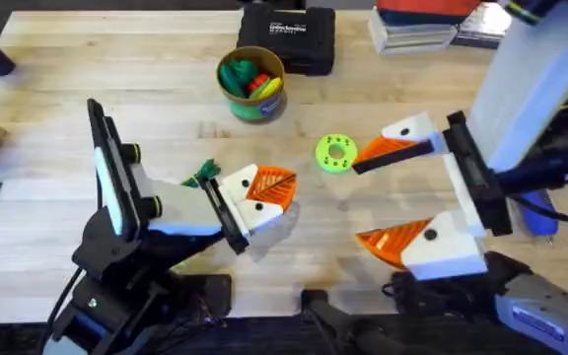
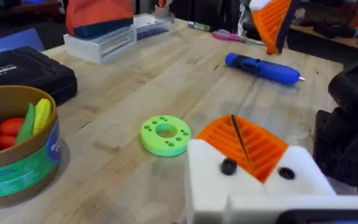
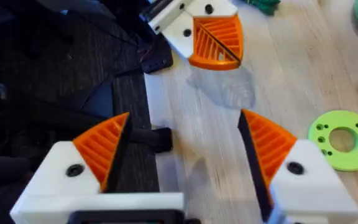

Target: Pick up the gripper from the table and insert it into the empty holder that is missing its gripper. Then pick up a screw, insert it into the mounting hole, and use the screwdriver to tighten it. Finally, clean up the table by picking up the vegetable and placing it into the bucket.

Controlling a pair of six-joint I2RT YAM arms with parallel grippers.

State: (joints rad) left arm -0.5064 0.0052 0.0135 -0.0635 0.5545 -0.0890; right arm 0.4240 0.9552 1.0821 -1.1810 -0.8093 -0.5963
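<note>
The right claw (image 1: 394, 189) is wide open, and nothing sits between its two white fingers with orange pads. It hangs over the table on the right side. Just left of its far finger lies the green disc (image 1: 335, 153), flat on the wood, with small holes around a big middle hole. The left claw (image 1: 267, 190) is left of the middle, and its orange pads are pressed shut with nothing in them.

Just left of that claw lies the little dark-green leafy toy (image 1: 205, 174). Farther back stands the brown bucket (image 1: 250, 84) with toy food already inside. Behind it is a black case (image 1: 286, 36). The blue screwdriver (image 2: 263, 67) lies at the far right side of the table.

I cannot make out a screw in the disc, so the screw step looks like the one in hand. The next move needs a tiny screw picked up and lined up exactly over one small hole, then the blue screwdriver fetched.
</note>
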